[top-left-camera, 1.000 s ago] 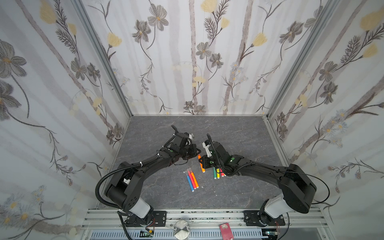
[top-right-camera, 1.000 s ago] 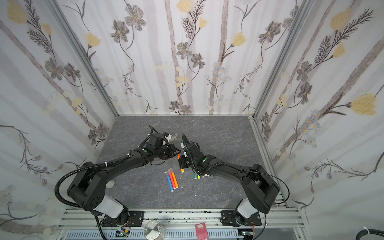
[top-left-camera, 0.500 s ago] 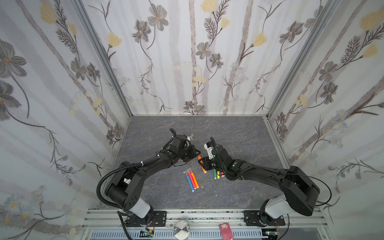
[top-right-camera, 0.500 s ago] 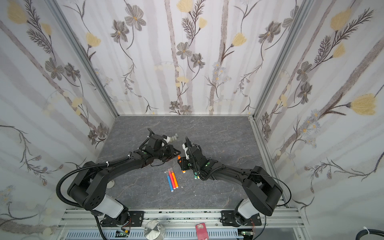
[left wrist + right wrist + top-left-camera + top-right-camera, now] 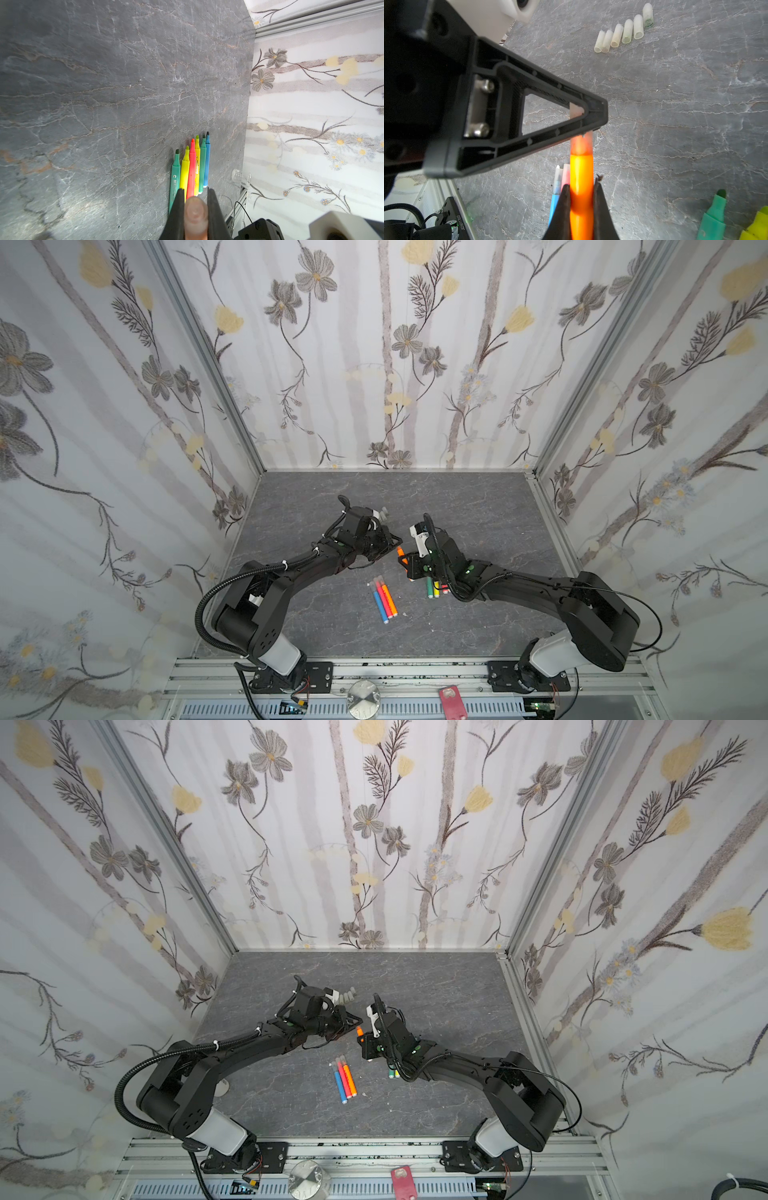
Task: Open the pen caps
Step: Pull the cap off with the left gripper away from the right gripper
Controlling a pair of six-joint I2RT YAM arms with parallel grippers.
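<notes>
While the right jaws were clamped shut on the barrel of the orange pen (image 5: 581, 172) above the middle of the worktop (image 5: 478, 506), the left jaws were closed tight on its cap (image 5: 581, 143), which looked not yet off. The pull was the step in hand, and it would call for drawing the two arms straight apart along the pen. Six loose caps (image 5: 623, 31) lay nearer the back edge, and three capped pens (image 5: 383, 600) nearer the front.

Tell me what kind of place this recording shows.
Probably a robot data-collection booth: floral-papered wall panels in aluminium framing, a slate-look tabletop, and two arms bolted to a front rail.
</notes>
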